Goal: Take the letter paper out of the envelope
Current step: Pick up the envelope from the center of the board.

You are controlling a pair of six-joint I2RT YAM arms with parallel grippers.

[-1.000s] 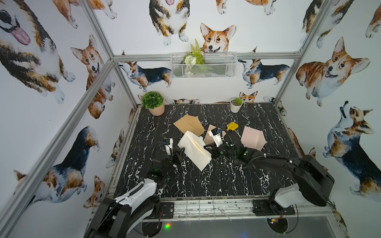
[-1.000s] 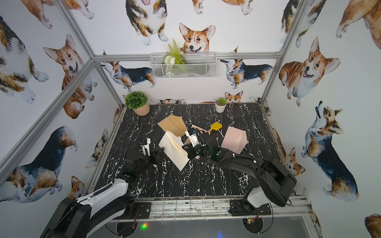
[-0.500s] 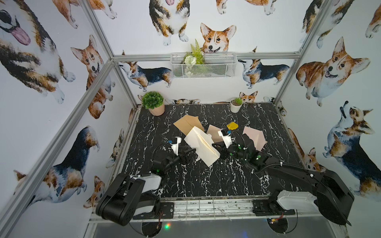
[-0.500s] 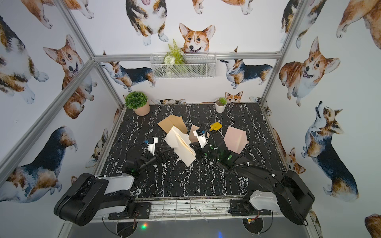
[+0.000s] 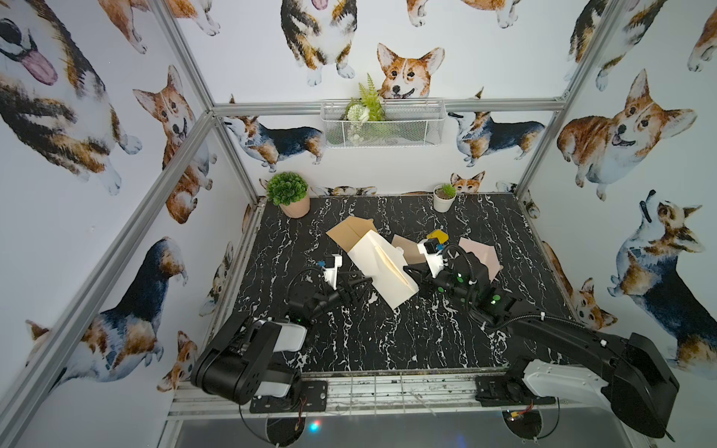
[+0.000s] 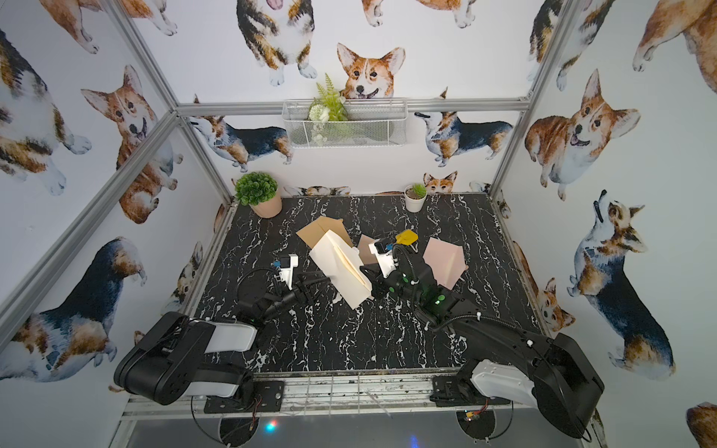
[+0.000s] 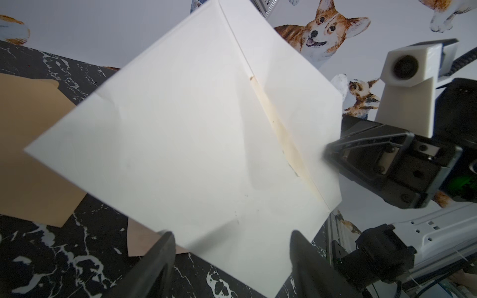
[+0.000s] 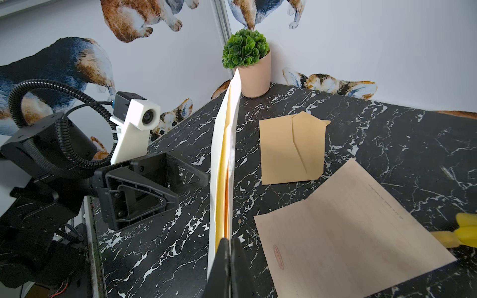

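White envelope, letter paper inside: raised on edge, pinched by closed right end effector. Left end effector: jaws spread, beside it. Nearby: brown envelope, pink sheet, yellow object, potted plant. Black marbled surface; corgi-print walls.

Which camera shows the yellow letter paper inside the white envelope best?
The right wrist view: it looks edge-on into the white envelope, where the yellow letter paper sits between its walls. Both top views show only a thin yellow strip; the left wrist view shows mostly the envelope's outside.
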